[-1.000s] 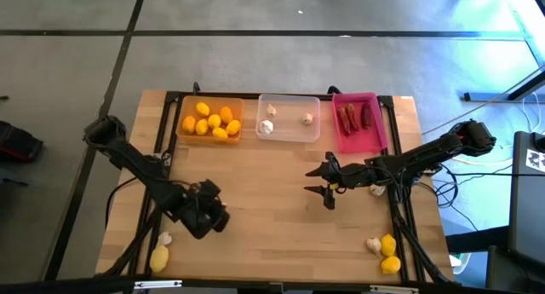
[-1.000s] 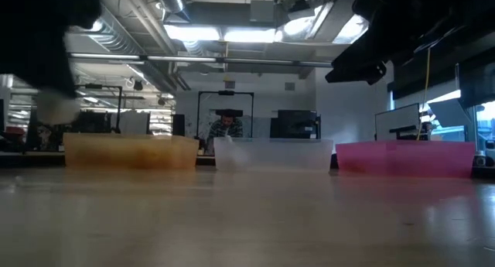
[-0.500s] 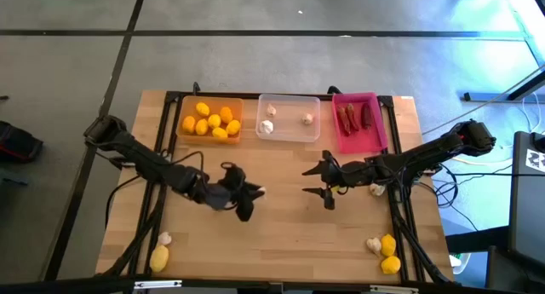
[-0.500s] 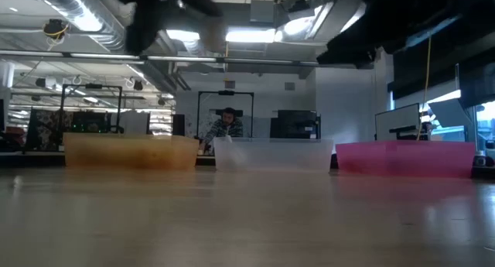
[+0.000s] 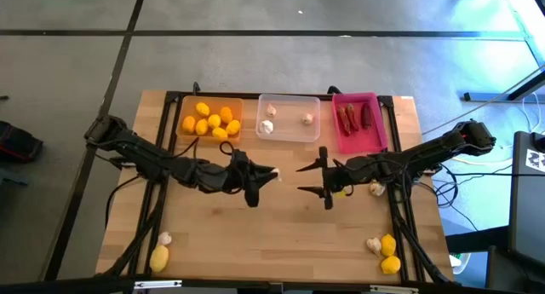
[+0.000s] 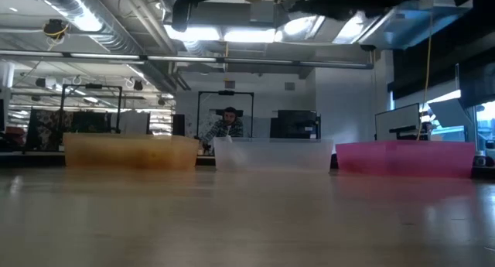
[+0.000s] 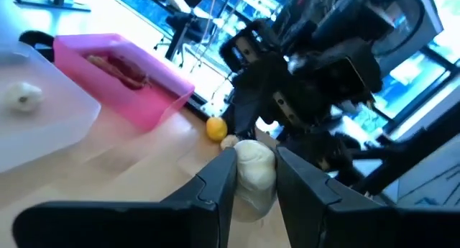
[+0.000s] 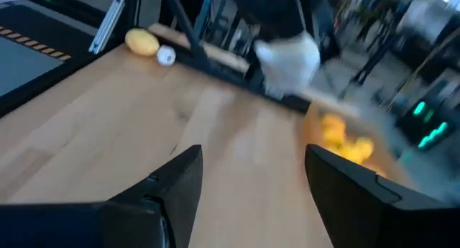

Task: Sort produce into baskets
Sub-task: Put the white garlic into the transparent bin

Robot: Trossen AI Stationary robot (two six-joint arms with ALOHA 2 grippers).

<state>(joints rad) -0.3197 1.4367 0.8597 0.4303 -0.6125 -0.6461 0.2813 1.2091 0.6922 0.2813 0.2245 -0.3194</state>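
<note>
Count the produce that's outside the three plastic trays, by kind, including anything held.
Yellow lemon-like fruits: 3
Whitish garlic-like bulbs: 4 (3 on the table, 1 in the left claw)
Dark red chili-like pieces: 0 (all in the pink plastic tray)
Total: 7

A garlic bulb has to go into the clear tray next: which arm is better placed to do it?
The left. The left gripper is shut on a garlic bulb in mid-table, a short way in front of the clear tray. The right gripper stands open and empty beside it.
</note>
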